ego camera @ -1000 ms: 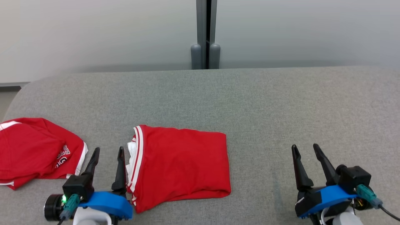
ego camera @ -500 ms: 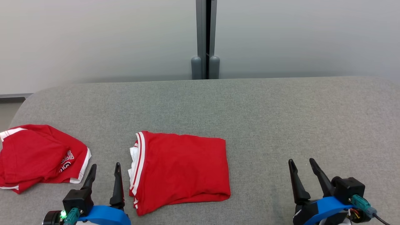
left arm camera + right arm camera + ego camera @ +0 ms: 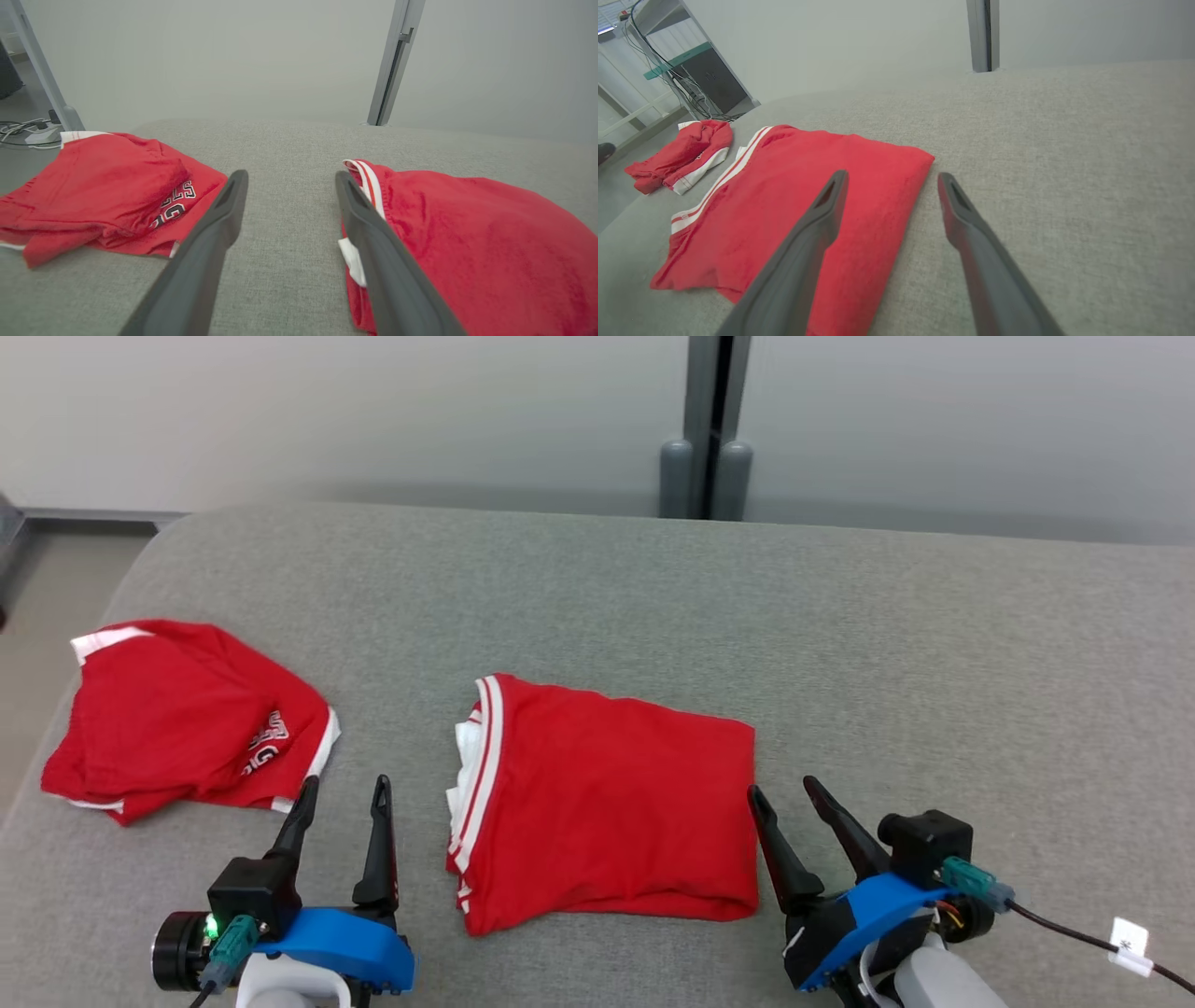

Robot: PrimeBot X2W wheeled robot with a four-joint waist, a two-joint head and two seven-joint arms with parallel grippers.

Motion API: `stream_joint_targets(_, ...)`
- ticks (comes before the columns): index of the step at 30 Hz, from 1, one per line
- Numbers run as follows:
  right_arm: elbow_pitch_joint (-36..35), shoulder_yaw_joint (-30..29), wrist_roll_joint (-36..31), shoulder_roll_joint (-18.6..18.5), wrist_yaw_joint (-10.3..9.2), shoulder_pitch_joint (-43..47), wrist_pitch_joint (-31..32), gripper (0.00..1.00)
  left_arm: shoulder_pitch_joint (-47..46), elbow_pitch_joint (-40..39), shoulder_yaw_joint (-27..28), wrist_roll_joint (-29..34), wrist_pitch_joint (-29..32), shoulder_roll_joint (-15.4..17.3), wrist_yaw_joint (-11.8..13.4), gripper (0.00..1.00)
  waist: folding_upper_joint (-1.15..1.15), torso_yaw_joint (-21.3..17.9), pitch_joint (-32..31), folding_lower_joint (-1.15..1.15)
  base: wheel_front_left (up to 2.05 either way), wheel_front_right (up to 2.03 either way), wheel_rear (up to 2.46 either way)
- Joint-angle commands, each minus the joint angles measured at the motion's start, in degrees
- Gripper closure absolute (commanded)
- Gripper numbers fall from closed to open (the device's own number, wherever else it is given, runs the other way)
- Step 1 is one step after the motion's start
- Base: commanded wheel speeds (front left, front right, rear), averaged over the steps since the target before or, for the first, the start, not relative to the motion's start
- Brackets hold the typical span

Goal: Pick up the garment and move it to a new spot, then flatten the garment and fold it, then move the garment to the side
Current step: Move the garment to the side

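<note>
Foreground: holding left gripper [image 3: 344, 784] low over grey padded surface [image 3: 653, 588], in the gap between the two red pieces, jaws spread wide and pinching nothing. Pointing its inner finger just beside the striped hem of the folded garment [image 3: 607, 803]; not able to tell contact from the left wrist view. Holding right gripper [image 3: 781, 787] at the opposite, plain edge of the same garment, jaws likewise spread and empty, with one finger over red cloth and the other over grey in the right wrist view. Judging this as bracketing: probably straddling the two short sides to take both ends at once, so the layers travel together instead of sliding apart.

Middle: noting the garment lying flat near the front-centre of the surface, already doubled into a neat rectangle, with white-striped band and a bit of white lining facing left. Reading fold as done, side move as pending.

Further left: logging a second red garment [image 3: 177, 719], loosely bunched, lettering showing, well apart from the folded one, near the surface's left end. Possibly marking the side spot; not confirming.

Far: noting more grey surface beyond, then pale wall with grey post [image 3: 707, 429].
</note>
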Motion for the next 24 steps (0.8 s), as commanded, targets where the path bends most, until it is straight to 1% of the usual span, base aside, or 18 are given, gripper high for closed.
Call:
stream_joint_targets(1, 2.25, 0.61, 0.57, -0.19, 0.03, -2.01, -0.23, 0.00, -1.09, 0.11, -0.24, -0.51, -0.16, -0.01, -0.36, 0.00, 0.00, 3.10, 2.19, -0.01, 0.00, 0.00, 0.00)
stream_joint_targets(6, 10.63, 0.55, 1.62, -0.21, 0.03, -5.39, -0.23, 0.00, -1.98, 0.30, -0.81, -1.55, -0.16, 0.00, -0.53, 0.00, 0.00, 6.68, 3.57, -0.01, 0.00, 0.00, 0.00)
stream_joint_targets(8, 13.89, 0.45, 2.05, -0.21, 0.03, -6.59, -0.22, 0.00, -1.91, 0.18, -1.12, -2.03, -0.15, 0.16, -0.56, 0.00, 0.00, 7.39, 3.95, -0.01, 0.00, 0.00, 0.00)
stream_joint_targets(11, 17.91, 2.57, 4.09, -0.02, 0.10, -7.40, 0.01, 0.00, -1.82, -0.13, -1.53, -2.60, -0.16, 0.65, -0.40, 0.00, 0.00, 7.75, 4.31, -0.01, 0.00, 0.00, 0.00)
stream_joint_targets(12, 18.75, 3.77, 4.91, 0.14, 0.12, -7.59, 0.16, 0.15, -1.81, -0.16, -1.48, -2.85, -0.16, 0.81, -0.41, 0.00, 0.00, 7.63, 4.40, -0.01, 0.00, 0.00, 0.00)
stream_joint_targets(13, 19.25, 4.64, 5.75, 0.26, 0.13, -7.87, 0.22, 0.67, -1.87, -0.18, -1.44, -2.98, -0.15, 0.89, -0.41, 0.00, 0.00, 7.42, 4.51, -0.01, 0.00, 0.00, 0.00)
stream_joint_targets(14, 19.43, 5.78, 6.50, 0.33, 0.14, -8.10, 0.23, 1.00, -2.00, -0.23, -1.32, -3.09, -0.16, 0.95, -0.41, 0.00, 0.00, 7.08, 4.57, -0.01, 0.00, 0.00, 0.00)
stream_joint_targets(17, 18.86, 7.41, 7.65, 0.06, 0.10, -8.94, 0.13, 1.00, -2.06, -0.44, -1.72, -3.35, -0.15, 1.37, -0.42, 0.00, 0.00, 5.43, 4.43, -0.01, 0.00, 0.00, 0.00)
stream_joint_targets(19, 17.54, 6.94, 7.91, -0.13, 0.06, -9.16, 0.05, 1.00, -1.92, -0.59, -1.93, -3.40, -0.16, 1.59, -0.42, 0.00, 0.00, 3.56, 4.09, -0.01, 0.00, 0.00, 0.00)
stream_joint_targets(22, 15.40, 5.59, 7.81, -0.59, -0.03, -8.53, -0.13, 1.00, -1.56, -1.16, -2.27, -3.13, -0.15, 1.90, -0.43, 0.00, 0.00, -0.62, 3.57, -0.01, 0.00, 0.00, 0.00)
stream_joint_targets(24, 14.08, 5.44, 7.65, -0.43, -0.02, -7.73, -0.13, 1.00, -1.16, -1.68, -2.16, -3.04, -0.16, 2.11, -0.43, 0.00, 0.00, -4.34, 3.21, -0.01, 0.00, 0.00, 0.00)
